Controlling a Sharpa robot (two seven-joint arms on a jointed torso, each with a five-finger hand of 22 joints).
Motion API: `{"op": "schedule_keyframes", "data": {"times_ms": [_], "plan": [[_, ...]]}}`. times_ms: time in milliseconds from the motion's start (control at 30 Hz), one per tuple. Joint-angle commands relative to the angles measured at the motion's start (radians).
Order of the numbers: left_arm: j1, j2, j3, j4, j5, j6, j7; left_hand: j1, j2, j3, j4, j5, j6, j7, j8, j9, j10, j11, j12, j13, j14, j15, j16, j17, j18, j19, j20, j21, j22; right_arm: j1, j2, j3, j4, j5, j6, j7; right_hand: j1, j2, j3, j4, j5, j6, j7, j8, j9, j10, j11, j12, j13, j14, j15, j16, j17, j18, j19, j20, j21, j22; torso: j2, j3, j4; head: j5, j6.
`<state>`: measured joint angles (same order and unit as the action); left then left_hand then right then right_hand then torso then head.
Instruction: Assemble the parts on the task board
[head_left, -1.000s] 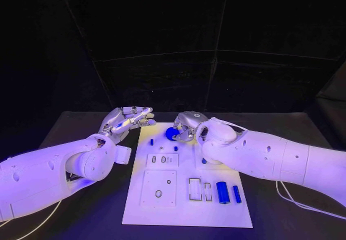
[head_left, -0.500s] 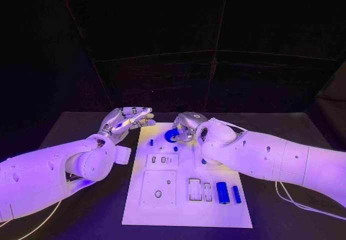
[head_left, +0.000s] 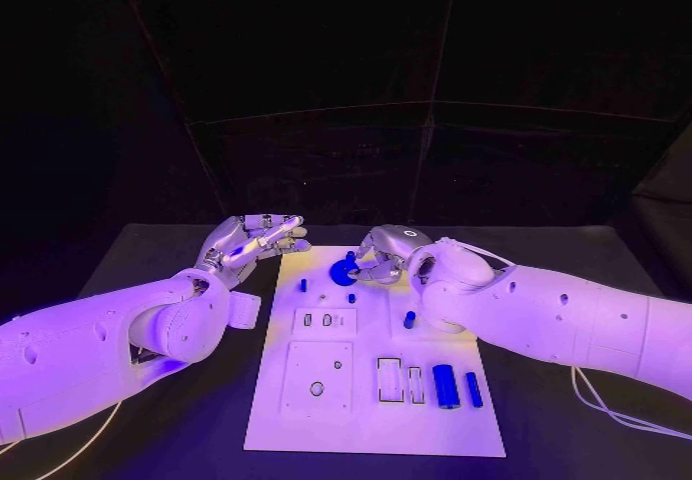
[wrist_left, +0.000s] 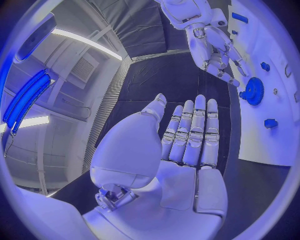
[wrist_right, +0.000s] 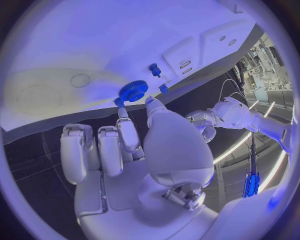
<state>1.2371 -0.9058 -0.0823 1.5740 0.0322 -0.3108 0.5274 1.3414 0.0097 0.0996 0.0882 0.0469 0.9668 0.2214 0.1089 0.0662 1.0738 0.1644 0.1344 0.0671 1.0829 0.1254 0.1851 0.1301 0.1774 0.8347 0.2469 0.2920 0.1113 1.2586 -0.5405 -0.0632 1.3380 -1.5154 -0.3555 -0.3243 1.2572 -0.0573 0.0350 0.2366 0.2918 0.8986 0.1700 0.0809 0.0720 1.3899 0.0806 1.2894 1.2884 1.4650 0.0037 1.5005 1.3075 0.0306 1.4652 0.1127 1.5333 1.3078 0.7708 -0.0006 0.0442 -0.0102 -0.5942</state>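
Observation:
The white task board (head_left: 368, 420) lies in the middle of the black table. My right hand (head_left: 387, 250) is over the board's far end and has let go of a blue gear (head_left: 342, 270), which lies just beside its open thumb and fingertips. The gear (wrist_right: 132, 91) sits low against the board (wrist_right: 94, 45) and appears flat in the left wrist view (wrist_left: 253, 91). My left hand (head_left: 264, 236) hovers off the board's far left corner, fingers (wrist_left: 190, 130) straight and apart, holding nothing. Small blue pegs (head_left: 303, 284) (head_left: 351, 296) stand just nearer than the gear.
Two blue cylinders (head_left: 446, 385) (head_left: 473, 388) lie at the board's near right, beside two rectangular slots (head_left: 389, 378). Another blue piece (head_left: 408, 320) sits by my right forearm. Raised plates with holes (head_left: 317, 375) occupy the board's left half. Black table surrounds the board.
My right arm has swung a little to the right, and the gear has sunk slightly toward the board. The left hand has not moved.

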Motion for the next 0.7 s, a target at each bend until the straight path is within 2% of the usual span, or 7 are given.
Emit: {"op": "schedule_keyframes", "data": {"times_ms": [33,167,333,500,533,600,700], "plan": [[0.002,-0.004,0.001,0.001,0.001,0.012,0.007,-0.005,0.000,0.001,-0.007,0.005,0.002,0.006,-0.005,-0.001,0.003,0.005,-0.004,0.000,0.003,0.004,-0.004,0.001,0.007,0.005,0.000,-0.005,-0.002,0.006,-0.066,0.000,0.046,0.143,-0.077,0.166,0.062,0.012,0.013,-0.036,-0.002,0.009,-0.002,-0.004,0.000,-0.004,-0.002,-0.003,-0.002,0.070,0.001,-0.009,0.094,-0.002,0.023,0.003,-0.005,0.140,-0.003,0.0007,-0.0053,0.000,0.005],[0.002,-0.008,0.001,0.001,0.002,0.010,0.008,-0.005,0.001,0.001,-0.008,0.006,0.003,0.006,-0.005,0.000,0.004,0.004,-0.004,0.000,0.003,0.004,-0.004,0.001,0.007,0.006,0.000,-0.005,-0.002,0.015,-0.180,0.000,0.112,0.304,-0.048,0.304,0.138,0.009,0.032,-0.092,-0.011,0.011,-0.004,-0.006,-0.001,-0.014,-0.004,-0.015,-0.011,0.068,-0.002,-0.013,0.085,0.000,0.013,0.001,-0.010,0.127,-0.006,0.0030,-0.0149,-0.001,0.010],[0.002,-0.003,0.001,-0.006,0.005,0.011,0.009,-0.004,0.002,0.002,-0.010,0.006,0.006,0.004,-0.004,0.000,0.007,0.003,-0.004,0.001,0.006,0.003,-0.005,0.002,0.008,0.007,-0.001,-0.005,-0.003,0.019,-0.277,-0.001,0.132,0.451,-0.022,0.402,0.169,-0.012,0.025,-0.127,-0.049,0.021,-0.008,0.000,0.001,-0.050,-0.008,-0.063,-0.054,0.056,-0.004,-0.040,0.038,0.014,-0.028,-0.001,-0.033,0.069,-0.013,0.0048,-0.0246,-0.006,0.013],[0.001,0.006,0.001,-0.012,0.006,0.015,0.009,-0.004,0.002,0.002,-0.010,0.006,0.006,0.004,-0.004,0.000,0.007,0.003,-0.004,0.001,0.006,0.003,-0.005,0.002,0.008,0.007,-0.001,-0.005,-0.003,0.020,-0.343,-0.001,0.129,0.497,-0.017,0.429,0.189,-0.023,0.013,-0.151,-0.048,0.012,-0.017,-0.002,-0.001,-0.141,-0.017,-0.212,-0.194,0.033,-0.013,-0.097,-0.052,0.033,-0.086,-0.009,-0.073,-0.017,-0.016,0.0137,-0.0314,-0.008,0.011],[0.001,0.008,0.000,-0.014,0.006,0.016,0.008,-0.004,0.002,0.002,-0.010,0.006,0.006,0.004,-0.004,0.000,0.007,0.003,-0.004,0.001,0.006,0.003,-0.005,0.002,0.008,0.007,-0.001,-0.005,-0.003,0.020,-0.353,-0.001,0.128,0.502,-0.017,0.431,0.194,-0.021,0.012,-0.155,-0.048,0.011,-0.019,-0.001,-0.001,-0.192,-0.020,-0.310,-0.285,0.015,-0.017,-0.140,-0.114,0.044,-0.124,-0.013,-0.100,-0.075,-0.017,0.0163,-0.0323,-0.009,0.010],[0.001,0.011,0.000,-0.016,0.006,0.016,0.008,-0.004,0.002,0.002,-0.010,0.006,0.006,0.004,-0.004,0.000,0.008,0.003,-0.004,0.001,0.006,0.003,-0.005,0.002,0.008,0.008,-0.001,-0.005,-0.003,0.020,-0.366,-0.002,0.125,0.506,-0.014,0.433,0.203,-0.017,0.017,-0.159,-0.046,0.011,-0.020,0.001,-0.001,-0.272,-0.021,-0.494,-0.452,-0.029,-0.019,-0.250,-0.263,0.072,-0.214,-0.017,-0.175,-0.215,-0.018,0.0177,-0.0336,-0.011,0.010],[0.000,0.015,0.000,-0.021,0.006,0.017,0.007,-0.004,0.002,0.002,-0.011,0.006,0.007,0.003,-0.004,0.000,0.009,0.002,-0.004,0.001,0.007,0.003,-0.005,0.003,0.008,0.008,-0.001,-0.005,-0.003,0.020,-0.390,-0.002,0.118,0.521,-0.001,0.450,0.225,-0.008,0.039,-0.162,-0.069,0.022,-0.017,0.007,0.001,-0.288,-0.021,-0.684,-0.612,-0.150,-0.020,-0.581,-0.637,0.137,-0.428,-0.019,-0.407,-0.576,-0.018,0.0203,-0.0364,-0.015,0.012]]}}
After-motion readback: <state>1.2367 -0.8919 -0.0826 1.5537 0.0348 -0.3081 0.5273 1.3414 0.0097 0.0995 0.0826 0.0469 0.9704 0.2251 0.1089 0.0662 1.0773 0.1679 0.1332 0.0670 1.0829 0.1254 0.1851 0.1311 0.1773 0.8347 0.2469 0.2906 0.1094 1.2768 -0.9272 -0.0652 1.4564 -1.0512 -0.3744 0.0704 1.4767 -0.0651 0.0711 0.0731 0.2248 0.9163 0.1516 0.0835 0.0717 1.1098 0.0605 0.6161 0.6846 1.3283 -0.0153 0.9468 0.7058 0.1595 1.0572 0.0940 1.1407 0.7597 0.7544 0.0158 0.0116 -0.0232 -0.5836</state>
